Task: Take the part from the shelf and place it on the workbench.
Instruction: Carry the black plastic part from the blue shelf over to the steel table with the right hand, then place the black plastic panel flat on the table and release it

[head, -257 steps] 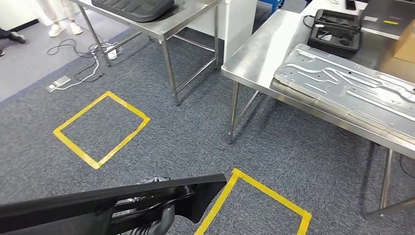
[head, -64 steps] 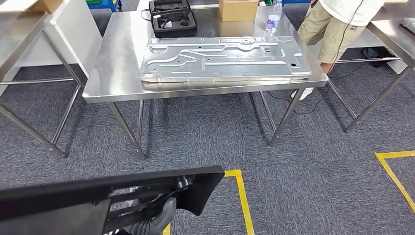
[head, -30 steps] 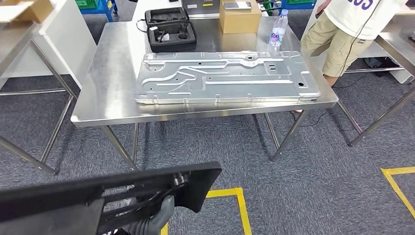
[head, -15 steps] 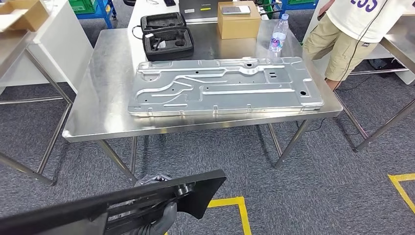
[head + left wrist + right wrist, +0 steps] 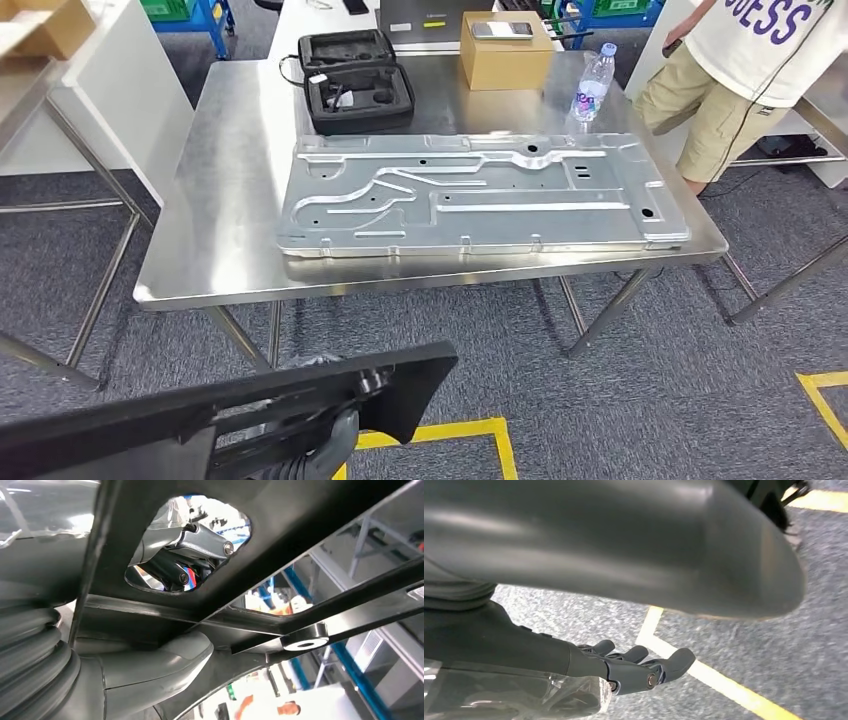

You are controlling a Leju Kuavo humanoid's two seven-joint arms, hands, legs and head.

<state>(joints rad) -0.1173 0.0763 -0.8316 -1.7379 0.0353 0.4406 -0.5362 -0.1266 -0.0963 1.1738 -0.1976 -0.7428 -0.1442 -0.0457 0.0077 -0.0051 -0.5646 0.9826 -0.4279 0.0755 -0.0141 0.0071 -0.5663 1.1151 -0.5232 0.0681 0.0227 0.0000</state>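
**A:** Where is the part?

**B:** The black plastic part (image 5: pixel 230 415) is off the shelf and carried low in front of the robot, over the carpet, short of the workbench's (image 5: pixel 215 245) near edge. It is held tilted up on edge, not yet flat to slide onto the steel top.

**A:** How is it held?

**B:** The left hand (image 5: pixel 150 667) grips it from underneath: in the left wrist view the grey thumb presses against a rib of the part's frame. The right hand (image 5: pixel 639 667) is empty and away from the part, its dark fingers over bare carpet.

**A:** Is there room on the bench?

**B:** A large stamped metal panel (image 5: pixel 480 195) takes up the middle and right. The bare steel is along the left edge and near left corner. The open tool case (image 5: pixel 355 80), cardboard box (image 5: pixel 505 50) and water bottle (image 5: pixel 592 90) stand along the far edge, and a person (image 5: pixel 745 70) stands at the far right corner.
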